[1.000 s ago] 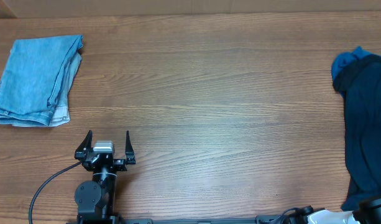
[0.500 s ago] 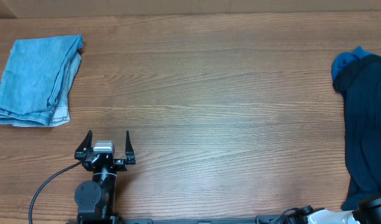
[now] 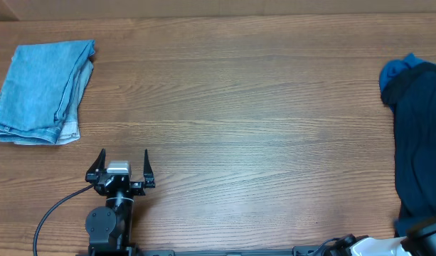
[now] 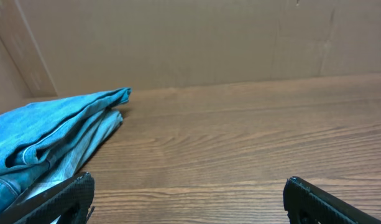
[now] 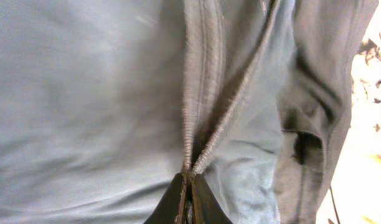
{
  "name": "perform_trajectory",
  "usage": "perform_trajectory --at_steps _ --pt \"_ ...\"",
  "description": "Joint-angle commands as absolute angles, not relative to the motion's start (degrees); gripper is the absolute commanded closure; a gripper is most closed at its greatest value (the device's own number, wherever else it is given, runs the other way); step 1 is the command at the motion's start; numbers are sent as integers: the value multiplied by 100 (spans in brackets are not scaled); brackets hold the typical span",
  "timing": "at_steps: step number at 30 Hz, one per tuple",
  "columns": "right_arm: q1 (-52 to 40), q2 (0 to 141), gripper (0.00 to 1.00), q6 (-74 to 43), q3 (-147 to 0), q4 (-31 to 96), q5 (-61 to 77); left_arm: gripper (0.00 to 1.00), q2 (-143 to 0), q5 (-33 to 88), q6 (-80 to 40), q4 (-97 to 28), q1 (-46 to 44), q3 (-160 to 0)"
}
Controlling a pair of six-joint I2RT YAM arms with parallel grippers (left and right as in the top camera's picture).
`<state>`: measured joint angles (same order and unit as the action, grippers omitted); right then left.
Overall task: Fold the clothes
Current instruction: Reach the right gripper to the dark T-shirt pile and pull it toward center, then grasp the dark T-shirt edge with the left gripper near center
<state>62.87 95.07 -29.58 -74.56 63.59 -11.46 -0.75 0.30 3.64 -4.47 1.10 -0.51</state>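
Note:
The clothes (image 3: 420, 135), a dark navy garment with a brighter blue patch at its top, lie bunched at the table's right edge and run out of the overhead view. In the right wrist view the cloth (image 5: 84, 93) fills most of the frame. My right gripper (image 5: 188, 190) is shut on a ribbed seam of it, and two seam ridges meet at the fingertips. From overhead only a dark bit of the right gripper (image 3: 425, 231) shows at the bottom right corner. My left gripper (image 3: 124, 160) stands wide open over bare wood, far from the clothes, with nothing between its fingers (image 4: 59, 198).
A folded light blue denim garment (image 3: 40, 92) lies at the far left; in the left wrist view the denim (image 4: 47, 137) is just ahead and left of the left finger. A brown cardboard wall (image 4: 196, 43) backs the wooden table (image 3: 246, 121).
The dark cloth's lower edge by the right gripper has shifted slightly. The left arm and the denim have not moved.

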Motion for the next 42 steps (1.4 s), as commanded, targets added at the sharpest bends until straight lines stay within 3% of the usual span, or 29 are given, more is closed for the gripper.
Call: perform_trajectory --at_steps 1,10,14,19,30,36,42 --pt "5586 9365 96 -2652 -8744 6707 -1273 0 -32 -8 517 -440 71 -27" --pt "2401 9365 96 -2434 -11240 7000 -644 0 -32 -8 517 -438 71 -27" --pt "375 9367 96 -1699 -11306 5850 489 0 -32 -8 517 -438 71 -27" --pt "-1367 9367 96 -1446 -11295 4853 508 0 -32 -8 517 -438 71 -27" --pt "-2154 9553 96 -1297 -11277 4311 1024 0 -32 -21 534 -384 71 -27" --pt "-2412 9904 96 97 -11268 5266 1555 0 -32 910 740 1120 71 -45" --pt "-2429 10099 96 -279 -11104 5260 1581 0 -633 1313 617 -89 71 -1337"
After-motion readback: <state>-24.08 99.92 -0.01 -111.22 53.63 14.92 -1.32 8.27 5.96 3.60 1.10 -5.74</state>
